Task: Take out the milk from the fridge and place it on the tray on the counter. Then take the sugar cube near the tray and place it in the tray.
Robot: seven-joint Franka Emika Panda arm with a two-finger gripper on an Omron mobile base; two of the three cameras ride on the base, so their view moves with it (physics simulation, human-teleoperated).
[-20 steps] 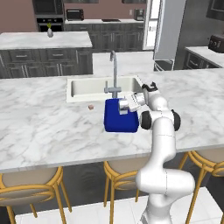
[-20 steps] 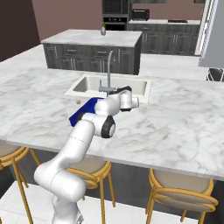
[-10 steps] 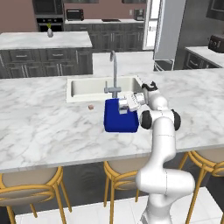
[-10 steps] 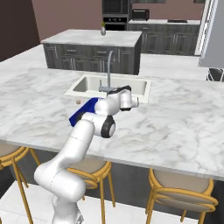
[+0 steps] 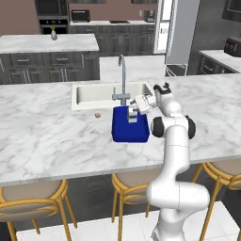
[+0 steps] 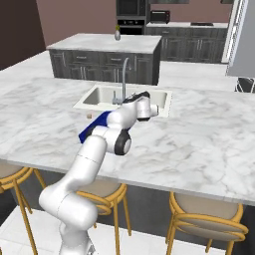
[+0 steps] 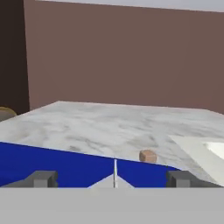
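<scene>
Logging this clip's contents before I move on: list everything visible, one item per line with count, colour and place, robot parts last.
milk: one, white with a dark blue band, standing in the tray at its far side.
tray: one, deep blue, on the counter in front of the sink.
sugar cube: one, tan-brown, on the counter left of the tray, apart from it.
counter: one, white-and-grey marble, across the foreground.
sink: one, white, inset in the counter.
faucet: one, steel, at the sink's near edge.
stools: several, golden frames, under the counter's near edge.
second counter: one, marble top over dark cabinets, in the background.
gripper: one, jaws open, at the milk's top.
arm: one, white with dark joints.
</scene>
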